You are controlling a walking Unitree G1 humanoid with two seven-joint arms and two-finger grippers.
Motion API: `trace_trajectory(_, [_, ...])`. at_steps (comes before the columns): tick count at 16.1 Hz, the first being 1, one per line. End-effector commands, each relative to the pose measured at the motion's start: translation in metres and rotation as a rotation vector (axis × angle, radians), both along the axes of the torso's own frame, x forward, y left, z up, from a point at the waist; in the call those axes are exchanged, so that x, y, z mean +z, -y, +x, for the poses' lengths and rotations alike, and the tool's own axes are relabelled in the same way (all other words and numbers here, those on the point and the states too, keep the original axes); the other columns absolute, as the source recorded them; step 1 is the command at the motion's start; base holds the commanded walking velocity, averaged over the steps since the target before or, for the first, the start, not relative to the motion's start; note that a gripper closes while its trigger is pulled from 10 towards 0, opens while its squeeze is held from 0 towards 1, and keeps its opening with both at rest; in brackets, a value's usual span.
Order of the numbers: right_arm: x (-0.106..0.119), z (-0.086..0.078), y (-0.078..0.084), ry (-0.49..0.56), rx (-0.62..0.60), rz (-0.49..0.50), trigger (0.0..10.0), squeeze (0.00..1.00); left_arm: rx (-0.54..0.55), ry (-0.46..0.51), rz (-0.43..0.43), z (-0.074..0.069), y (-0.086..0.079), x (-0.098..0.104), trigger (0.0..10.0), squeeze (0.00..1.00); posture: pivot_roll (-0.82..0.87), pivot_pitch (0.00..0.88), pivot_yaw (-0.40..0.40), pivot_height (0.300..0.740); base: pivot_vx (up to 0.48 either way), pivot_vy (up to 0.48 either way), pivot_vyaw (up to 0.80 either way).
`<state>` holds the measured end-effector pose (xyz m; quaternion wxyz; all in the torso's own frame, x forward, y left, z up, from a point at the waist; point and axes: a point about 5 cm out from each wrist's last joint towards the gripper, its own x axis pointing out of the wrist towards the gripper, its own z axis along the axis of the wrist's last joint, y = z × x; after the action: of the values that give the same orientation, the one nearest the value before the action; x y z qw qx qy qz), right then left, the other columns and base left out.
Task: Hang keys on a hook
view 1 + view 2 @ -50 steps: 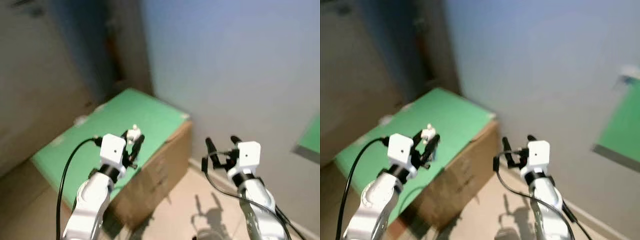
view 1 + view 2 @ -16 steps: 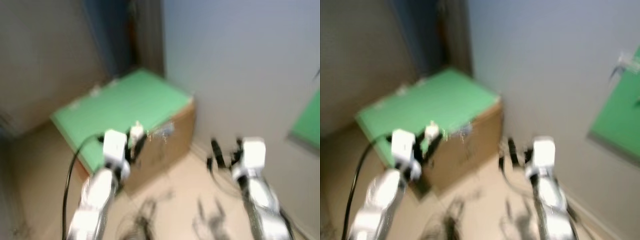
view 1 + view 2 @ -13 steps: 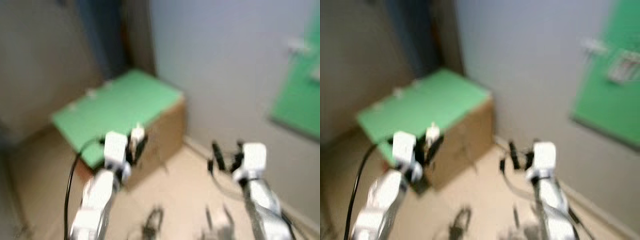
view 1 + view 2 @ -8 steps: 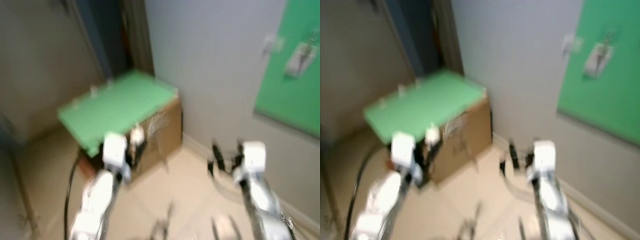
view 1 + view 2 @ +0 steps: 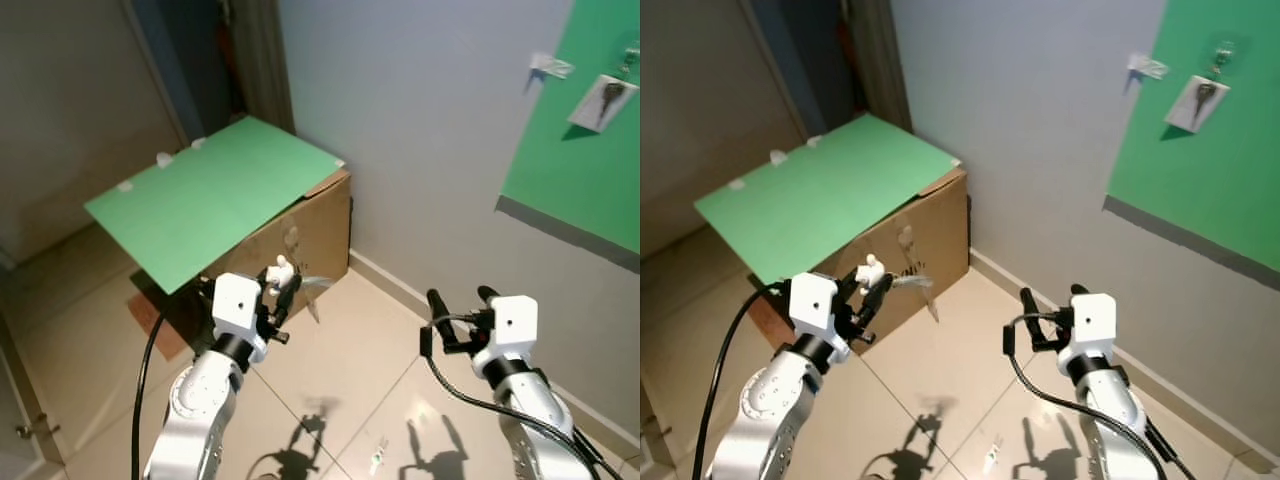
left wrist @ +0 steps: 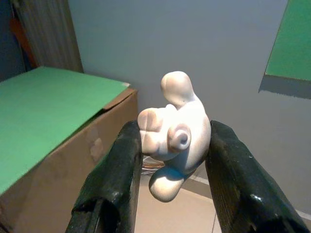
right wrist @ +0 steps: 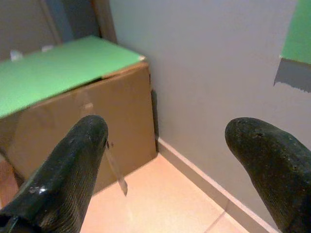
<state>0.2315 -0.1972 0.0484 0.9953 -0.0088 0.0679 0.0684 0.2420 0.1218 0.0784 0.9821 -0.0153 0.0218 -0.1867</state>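
You are in the carrying step: your left claw [image 5: 280, 283] is clamped on the white figure [image 6: 175, 127] of the keys, held low in front of the cardboard box [image 5: 300, 240], with the key ring [image 5: 910, 282] sticking out past it. Your right claw [image 5: 1050, 300] is wide and holds nothing. The hook [image 5: 1148, 66] sits high on the green board [image 5: 1230, 170], well apart from the keys. Next you likely need to step closer and raise the left arm toward it.

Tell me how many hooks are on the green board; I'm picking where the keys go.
1. A piece of tape sits at the board's upper left edge. The hook is to its right, with a white tag hanging from it. More may lie outside the pictures.
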Motion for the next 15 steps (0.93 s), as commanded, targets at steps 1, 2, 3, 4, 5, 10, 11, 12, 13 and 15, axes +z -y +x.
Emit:
trace_trajectory(1, [0.002, -0.001, 0.002, -0.007, 0.005, 0.003, 10.0, 0.0, 0.0, 0.018, 0.011, -0.002, 0.001, 0.003, 0.0, 0.0, -0.25, 0.062, 0.067, 0.74, 0.0, 0.0, 0.0])
trace_trajectory(2, [0.002, -0.002, 0.003, -0.013, 0.009, -0.005, 10.0, 0.0, -0.002, 0.015, 0.011, -0.002, 0.002, 0.002, 0.0, 0.0, -0.25, 0.061, 0.067, 0.74, 0.0, 0.0, 0.0])
trace_trajectory(3, [0.002, 0.001, 0.004, -0.016, 0.003, -0.002, 10.0, 0.0, -0.011, 0.011, 0.012, -0.002, 0.003, 0.001, 0.0, 0.0, -0.24, 0.052, 0.076, 0.74, 0.0, 0.0, -0.78])
trace_trajectory(4, [0.001, 0.002, 0.003, -0.016, 0.0, 0.001, 10.0, 0.0, -0.014, 0.01, 0.014, -0.002, 0.002, 0.0, 0.0, 0.0, -0.24, 0.05, 0.078, 0.74, 0.0, 0.0, -0.78])
trace_trajectory(5, [0.001, 0.004, 0.001, -0.016, -0.003, 0.006, 10.0, 0.0, -0.031, 0.011, 0.022, -0.001, 0.002, 0.001, 0.0, 0.0, -0.24, 0.043, 0.086, 0.74, 0.0, 0.0, -0.77])
trace_trajectory(10, [0.0, 0.01, -0.008, -0.011, -0.012, 0.029, 10.0, 0.0, -0.06, 0.033, 0.039, 0.007, -0.003, 0.006, 0.0, 0.0, -0.24, 0.018, 0.11, 0.74, 0.0, 0.48, -0.76])
trace_trajectory(11, [0.0, 0.01, -0.008, -0.013, -0.014, 0.031, 10.0, 0.0, -0.062, 0.034, 0.038, 0.008, -0.002, 0.006, 0.0, 0.0, -0.24, 0.016, 0.11, 0.74, 0.0, 0.48, -0.76])
trace_trajectory(12, [0.0, 0.01, -0.009, -0.015, -0.016, 0.032, 10.0, 0.0, -0.063, 0.035, 0.039, 0.009, -0.003, 0.006, 0.0, 0.0, -0.25, 0.013, 0.111, 0.74, 0.0, 0.48, -0.74])
trace_trajectory(13, [0.0, 0.01, -0.009, -0.015, -0.018, 0.032, 10.0, 0.0, -0.064, 0.037, 0.041, 0.01, -0.003, 0.007, 0.0, 0.0, -0.24, 0.013, 0.111, 0.74, 0.0, 0.48, -0.74])
trace_trajectory(15, [0.0, 0.011, -0.008, -0.007, -0.025, 0.031, 10.0, 0.0, -0.063, 0.046, 0.049, 0.013, -0.003, 0.007, 0.0, 0.0, -0.24, 0.013, 0.111, 0.74, 0.0, 0.219, -0.74])
